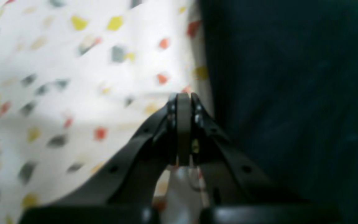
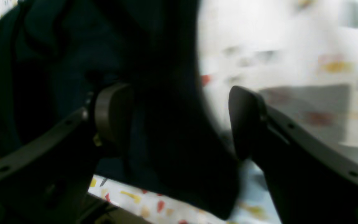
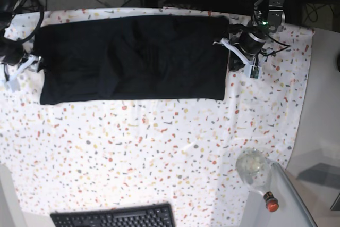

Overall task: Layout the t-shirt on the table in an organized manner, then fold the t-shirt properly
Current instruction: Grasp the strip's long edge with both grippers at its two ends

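The black t-shirt (image 3: 133, 57) lies as a wide flat rectangle on the far half of the speckled table (image 3: 159, 147). My left gripper (image 1: 183, 96) is shut, its tips over the cloth just beside the t-shirt (image 1: 291, 93) edge; in the base view the left gripper (image 3: 231, 56) sits at the shirt's right end. My right gripper (image 2: 179, 118) is open at the shirt's left end, where the base view shows the right gripper (image 3: 38, 65). The dark edge of the t-shirt (image 2: 166, 93) lies on the table beneath its two fingers (image 2: 113, 115).
A black keyboard (image 3: 114, 217) lies at the table's near edge. A clear round bottle (image 3: 254, 168) with a red cap rests at the near right corner. A plain grey-white surface (image 3: 324, 131) borders the right side. Cables and equipment stand behind the table.
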`<state>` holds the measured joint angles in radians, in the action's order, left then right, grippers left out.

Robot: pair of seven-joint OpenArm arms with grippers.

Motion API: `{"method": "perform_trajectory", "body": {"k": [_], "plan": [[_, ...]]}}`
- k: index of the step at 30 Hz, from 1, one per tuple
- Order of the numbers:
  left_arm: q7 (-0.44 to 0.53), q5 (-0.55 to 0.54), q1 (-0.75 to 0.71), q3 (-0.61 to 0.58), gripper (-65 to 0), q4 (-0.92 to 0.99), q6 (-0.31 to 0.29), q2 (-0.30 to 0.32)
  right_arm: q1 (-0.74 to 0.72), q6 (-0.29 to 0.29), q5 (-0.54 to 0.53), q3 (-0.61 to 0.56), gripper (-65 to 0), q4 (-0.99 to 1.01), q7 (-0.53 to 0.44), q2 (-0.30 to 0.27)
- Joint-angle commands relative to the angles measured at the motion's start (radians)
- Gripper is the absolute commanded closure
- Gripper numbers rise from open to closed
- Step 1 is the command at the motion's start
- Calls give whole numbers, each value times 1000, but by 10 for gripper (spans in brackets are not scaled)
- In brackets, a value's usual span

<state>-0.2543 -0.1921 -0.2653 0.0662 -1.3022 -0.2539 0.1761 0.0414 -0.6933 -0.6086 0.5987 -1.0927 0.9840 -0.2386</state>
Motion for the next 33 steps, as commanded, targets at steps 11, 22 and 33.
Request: {"method": "perform_trajectory", "body": {"k": [11,22,33], "plan": [[-32,10,1,-45,0,-1,-20,-51,-15,-5,5,-16,-447,-27,17,28],[-33,181,24,-62,0,8,-20,-111,-30,-5,8,-62,-416,-25,-12,45],[-40,187,42,-65,0,19,-20,-132,-28,-5,13,-66,0,-36,-67,35]]}}
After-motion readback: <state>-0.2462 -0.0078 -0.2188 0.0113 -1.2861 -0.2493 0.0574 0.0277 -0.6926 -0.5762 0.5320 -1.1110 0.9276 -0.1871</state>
